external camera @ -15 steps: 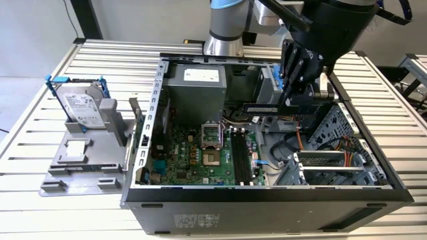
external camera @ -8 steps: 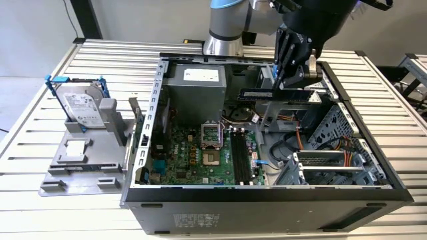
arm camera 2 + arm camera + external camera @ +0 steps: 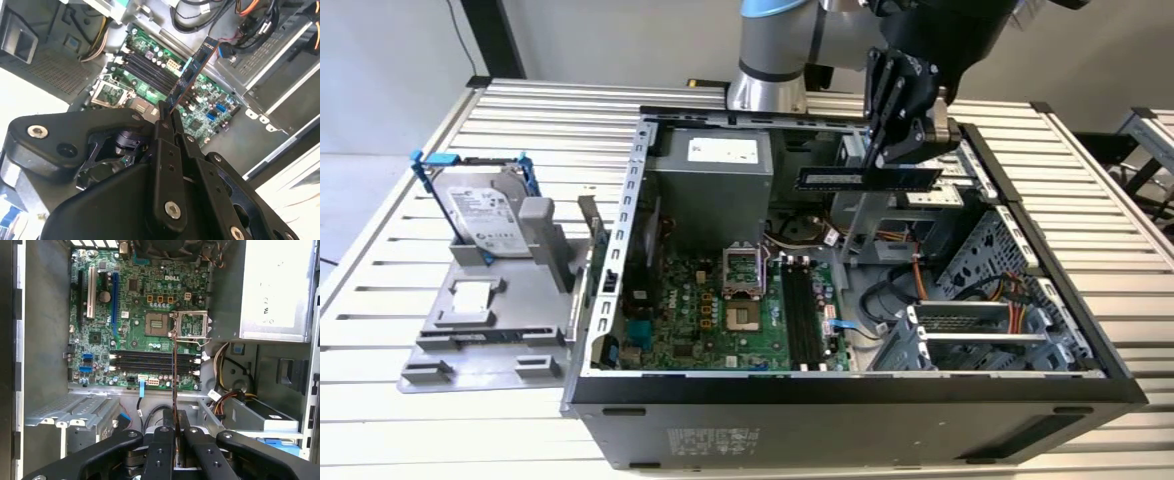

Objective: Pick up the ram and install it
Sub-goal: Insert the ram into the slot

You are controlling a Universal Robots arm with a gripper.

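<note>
**Open tower case on a slatted table**

A desktop tower case (image 3: 854, 388) lies on its side, open face up, on a slatted metal table (image 3: 440, 430). Inside it a green motherboard (image 3: 700, 310) lies flat. Its CPU socket (image 3: 744, 320) is open, and black memory slots (image 3: 803, 315) run just beside the socket. A grey power supply (image 3: 714, 180) sits at the far end. At the exterior view's left, a hard drive (image 3: 491, 215) in a blue bracket (image 3: 430, 160) stands upright on a grey fixture (image 3: 480, 335).
</note>
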